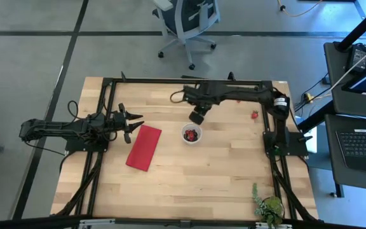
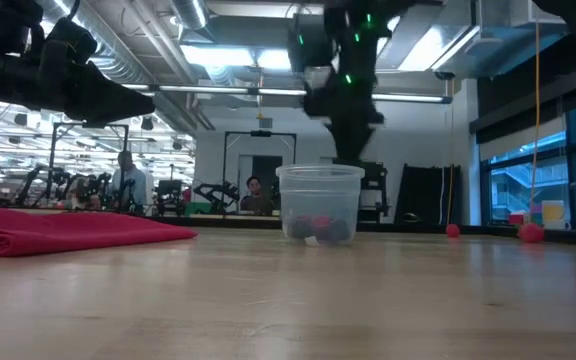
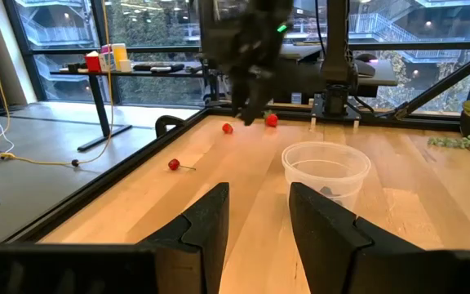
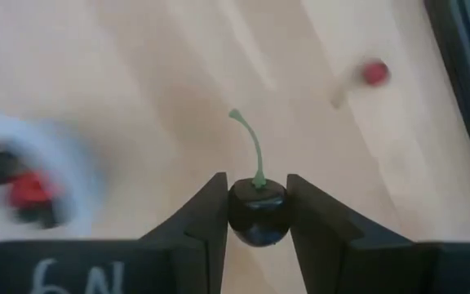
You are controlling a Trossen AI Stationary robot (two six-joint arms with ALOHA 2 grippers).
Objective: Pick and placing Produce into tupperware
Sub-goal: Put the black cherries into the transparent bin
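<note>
From above, the right claw (image 1: 197,117) hangs just beside the far rim of the cup (image 1: 192,134), which holds several red fruits. The left claw (image 1: 132,123) waits at the table's left edge beside the pink cloth (image 1: 143,147), fingers parted and empty. One loose berry (image 1: 254,115) lies near the right edge. Bare wood spreads wide toward the near side.

From table height, the cup (image 2: 319,202) stands mid-table with the right arm above and behind it.

The left wrist camera shows a cherry (image 3: 174,165) near the table's frame rail.

The right wrist camera shows the fingers (image 4: 205,219) pinching a dark cherry (image 4: 257,210), stem up, above bare wood.
</note>
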